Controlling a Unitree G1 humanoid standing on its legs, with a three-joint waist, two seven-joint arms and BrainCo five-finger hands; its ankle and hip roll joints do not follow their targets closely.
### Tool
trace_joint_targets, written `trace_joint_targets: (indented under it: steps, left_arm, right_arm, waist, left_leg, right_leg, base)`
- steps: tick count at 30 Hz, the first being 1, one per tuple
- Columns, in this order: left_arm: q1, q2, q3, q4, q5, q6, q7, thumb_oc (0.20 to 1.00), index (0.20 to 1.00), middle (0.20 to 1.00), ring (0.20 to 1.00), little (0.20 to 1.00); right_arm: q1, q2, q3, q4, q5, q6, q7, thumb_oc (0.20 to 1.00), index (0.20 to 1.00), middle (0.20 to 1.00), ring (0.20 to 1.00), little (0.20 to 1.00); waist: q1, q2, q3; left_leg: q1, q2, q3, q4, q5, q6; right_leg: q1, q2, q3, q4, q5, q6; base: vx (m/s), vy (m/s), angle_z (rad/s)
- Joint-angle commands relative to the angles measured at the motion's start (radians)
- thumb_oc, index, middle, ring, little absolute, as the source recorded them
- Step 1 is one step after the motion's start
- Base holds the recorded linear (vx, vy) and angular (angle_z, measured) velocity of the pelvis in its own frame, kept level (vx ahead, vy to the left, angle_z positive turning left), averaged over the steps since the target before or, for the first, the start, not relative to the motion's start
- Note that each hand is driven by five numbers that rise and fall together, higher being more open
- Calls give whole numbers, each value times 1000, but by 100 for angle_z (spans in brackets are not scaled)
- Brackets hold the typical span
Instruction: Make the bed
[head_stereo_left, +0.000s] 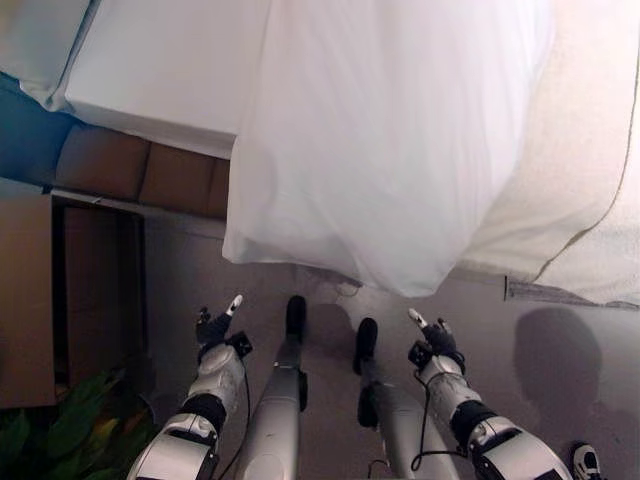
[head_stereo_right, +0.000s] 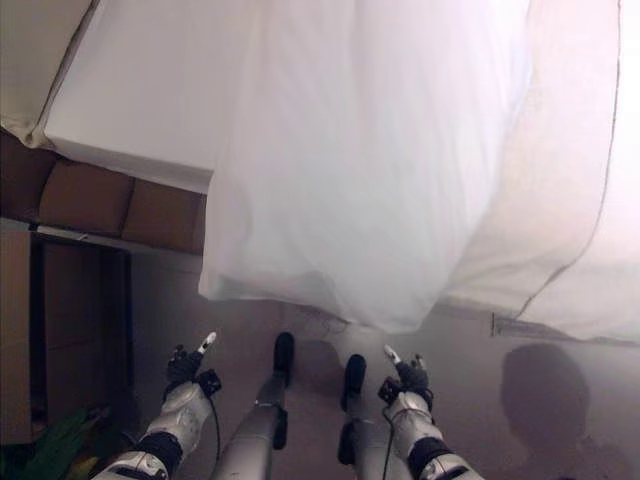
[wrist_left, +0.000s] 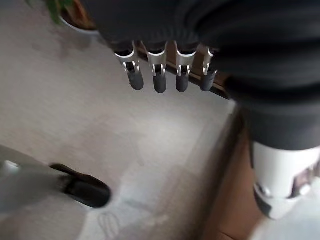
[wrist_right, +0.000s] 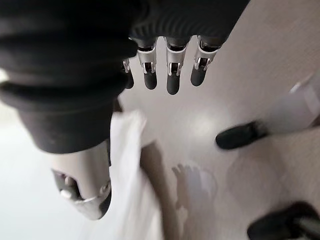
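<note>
The fingers (wrist_left: 159, 75) of the left hand (head_stereo_left: 215, 327) hang straight and relaxed in a loose row over the grey floor (wrist_left: 90, 120), holding nothing. The right hand (head_stereo_left: 432, 338) is the same: its fingers (wrist_right: 170, 70) point down, spread a little apart, with nothing between them and the thumb. Both hands are low in the head views, over the floor, well short of the bed (head_stereo_left: 170, 70) and apart from it.

The bed takes up the upper part of the head views. Its white mattress (head_stereo_left: 160, 80) lies bare toward the robot's left, where a corner of it rests on a brown frame (head_stereo_left: 130, 170). A white sheet (head_stereo_left: 380, 140) is draped over the middle of the bed and spills over the near edge, its lower hem hanging down toward the floor just beyond the hands. To the robot's right lies a cream blanket (head_stereo_left: 580, 180) with a thin dark piped edge, also falling over the side of the bed to the floor.

At the far left stands a brown wooden cabinet (head_stereo_left: 25, 300), with green plant leaves (head_stereo_left: 70, 430) beside it near the left arm. In the right wrist view a fold of white cloth shows near the right hand.
</note>
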Motion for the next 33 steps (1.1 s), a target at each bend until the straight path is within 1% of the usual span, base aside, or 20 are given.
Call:
trace_joint_targets:
  steps: [1,4,7,8,9,10,11,12,13,15,16,17,19,21,26,27,28,29,31,33]
  left_arm:
    - [25,-51,24,1,-46,-15,-22,1000,1000,1000,1000,1000]
    - [95,-46,26,-81,-62,-33,-76,1000,1000,1000,1000,1000]
    - [127,-39,45,-143,-77,-51,-77,1000,1000,1000,1000,1000]
    - [144,-30,58,-203,-79,-74,-74,1000,1000,1000,1000,1000]
    - [165,-17,67,-301,-73,-92,-95,1000,1000,1000,1000,1000]
    - [165,-17,67,-301,-73,-92,-94,1000,1000,1000,1000,1000]
    - [185,-6,89,-392,-90,-110,-137,1000,1000,1000,1000,1000]
    - [190,4,98,-435,-96,-118,-163,1000,1000,1000,1000,1000]
    - [188,16,101,-473,-108,-122,-191,1000,1000,1000,1000,1000]
    - [188,29,110,-518,-131,-124,-230,1000,1000,1000,1000,1000]
    - [180,51,110,-571,-150,-120,-275,1000,1000,1000,1000,1000]
    - [180,51,110,-571,-150,-120,-275,1000,1000,1000,1000,1000]
    - [149,71,99,-606,-180,-123,-317,1000,1000,1000,1000,1000]
    - [112,103,68,-654,-220,-113,-369,1000,1000,1000,1000,1000]
    - [-87,140,-32,-652,-341,-122,-421,1000,1000,1000,1000,1000]
    - [-188,177,-82,-644,-389,-124,-427,1000,1000,1000,1000,1000]
    - [-250,198,-104,-626,-415,-123,-432,1000,1000,1000,1000,1000]
    - [-254,199,-104,-623,-417,-123,-434,1000,1000,1000,1000,1000]
    - [-416,253,-162,-586,-456,-109,-456,1000,1000,1000,1000,1000]
    - [-468,263,-178,-571,-467,-109,-459,1000,1000,1000,1000,1000]
  right_arm:
    - [64,-40,-47,-22,-8,8,4,1000,1000,1000,1000,1000]
    - [139,-59,-132,-32,21,-14,15,1000,1000,1000,1000,1000]
    - [184,-71,-160,-96,-16,-32,0,1000,1000,1000,1000,1000]
    - [210,-84,-173,-163,-45,-50,-15,1000,1000,1000,1000,1000]
    - [243,-111,-203,-286,-85,-78,-15,1000,1000,1000,1000,1000]
    - [243,-111,-203,-287,-85,-78,-15,1000,1000,1000,1000,1000]
    - [262,-144,-207,-399,-120,-97,35,1000,1000,1000,1000,1000]
    - [261,-162,-198,-436,-136,-97,80,1000,1000,1000,1000,1000]
    - [257,-179,-187,-483,-147,-104,108,1000,1000,1000,1000,1000]
    - [253,-201,-183,-536,-158,-103,154,1000,1000,1000,1000,1000]
    - [229,-221,-186,-565,-165,-108,178,1000,1000,1000,1000,1000]
    - [228,-221,-186,-565,-165,-108,178,1000,1000,1000,1000,1000]
    - [184,-244,-167,-605,-166,-101,198,1000,1000,1000,1000,1000]
    - [131,-258,-135,-648,-143,-86,244,1000,1000,1000,1000,1000]
    - [-86,-241,-15,-713,-86,-79,286,1000,1000,1000,1000,1000]
    - [-199,-236,39,-713,-50,-86,286,1000,1000,1000,1000,1000]
    - [-266,-233,60,-697,-30,-91,279,1000,1000,1000,1000,1000]
    - [-269,-233,59,-695,-30,-91,279,1000,1000,1000,1000,1000]
    - [-443,-261,120,-650,36,-91,278,1000,1000,1000,1000,1000]
    - [-500,-270,132,-633,56,-99,279,1000,1000,1000,1000,1000]
  waist:
    - [-29,60,9]
    - [-46,77,-21]
    - [-55,78,-39]
    - [-60,76,-47]
    - [-73,71,-52]
    - [-73,71,-53]
    - [-76,55,-43]
    - [-64,41,-38]
    - [-49,29,-38]
    - [-38,16,-47]
    - [-28,14,-74]
    - [-28,14,-76]
    - [-20,18,-92]
    - [-21,25,-103]
    - [-12,-2,-104]
    - [-6,-10,-86]
    - [-1,-11,-74]
    - [-1,-12,-72]
    - [16,-26,-48]
    - [15,-27,-39]
  left_leg:
    - [43,-102,34,-54,-10,-12]
    - [118,-102,26,-62,-26,0]
    - [136,-99,28,-49,-36,0]
    - [143,-99,32,-31,-48,-3]
    - [133,-101,42,67,-85,-17]
    - [132,-101,42,67,-85,-17]
    - [122,-102,52,181,-114,-35]
    - [105,-107,29,253,-123,-41]
    - [77,-109,-11,295,-117,-45]
    - [59,-101,-43,281,-130,-43]
    - [40,-61,-76,220,-102,-40]
    - [37,-61,-76,216,-98,-40]
    - [17,-20,-75,173,-49,-49]
    - [37,7,-34,159,-58,-48]
    - [18,-2,56,165,-92,-25]
    - [18,5,91,173,-103,-17]
    - [21,9,107,167,-103,-16]
    - [21,9,108,167,-103,-16]
    - [23,-1,139,144,-105,-22]
    - [23,-8,141,135,-105,-22]
  right_leg:
    - [-104,14,49,76,16,45]
    - [-56,15,55,124,-34,38]
    - [-37,17,57,140,-48,34]
    - [-25,14,55,140,-53,34]
    - [0,4,45,140,-61,32]
    - [-1,4,45,140,-61,32]
    - [31,7,56,146,-73,24]
    - [45,13,77,147,-77,18]
    - [55,16,99,144,-75,14]
    - [70,12,115,134,-74,20]
    - [84,18,135,127,-71,30]
    - [80,17,135,125,-68,30]
    - [85,18,145,121,-66,36]
    - [91,6,155,119,-73,46]
    - [27,-48,177,119,-20,100]
    - [-4,-66,148,149,2,120]
    - [-23,-71,115,173,6,120]
    - [-23,-71,116,175,5,120]
    - [-32,-81,20,110,26,106]
    - [-51,-63,24,79,41,101]
  base:
    - [35,-12,-1]
    - [78,-49,-4]
    - [57,-68,-1]
    - [68,-120,3]
    - [42,-96,1]
    - [59,-73,6]
    - [55,-8,11]
    - [65,1,2]
    - [28,16,-13]
    - [92,10,-65]
    - [143,21,-72]
    - [163,75,-32]
    - [113,132,-22]
    - [98,299,-28]
    - [19,325,-60]
    - [31,382,-93]
    - [11,278,-87]
    - [6,161,-74]
    - [24,157,-45]
    - [51,78,-28]
